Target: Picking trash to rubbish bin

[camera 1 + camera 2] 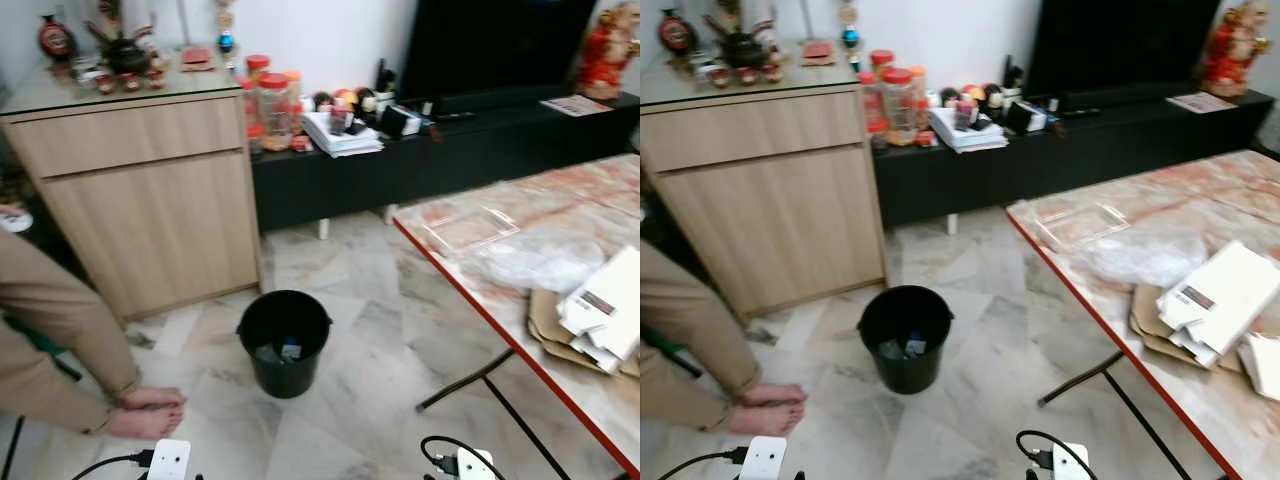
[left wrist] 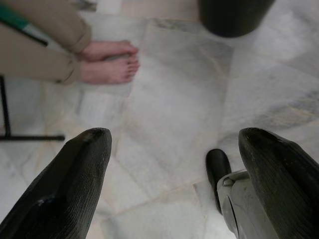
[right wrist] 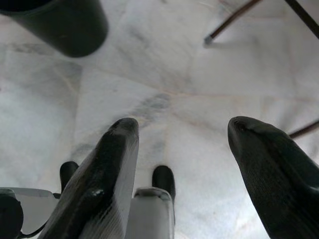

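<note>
Bin (image 1: 284,340) on floor at 12 o'clock, some trash already inside; trash on table (image 1: 470,285) at 2; left gripper (image 2: 174,169) and right gripper (image 3: 182,154) hang wide, empty; risk: person's feet (image 1: 150,410) at 10, table leg (image 1: 465,380) near path.

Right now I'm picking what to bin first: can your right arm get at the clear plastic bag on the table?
Probably not yet. The right tool hangs low, open over the floor; the clear plastic bag lies up on the table, ahead.
</note>
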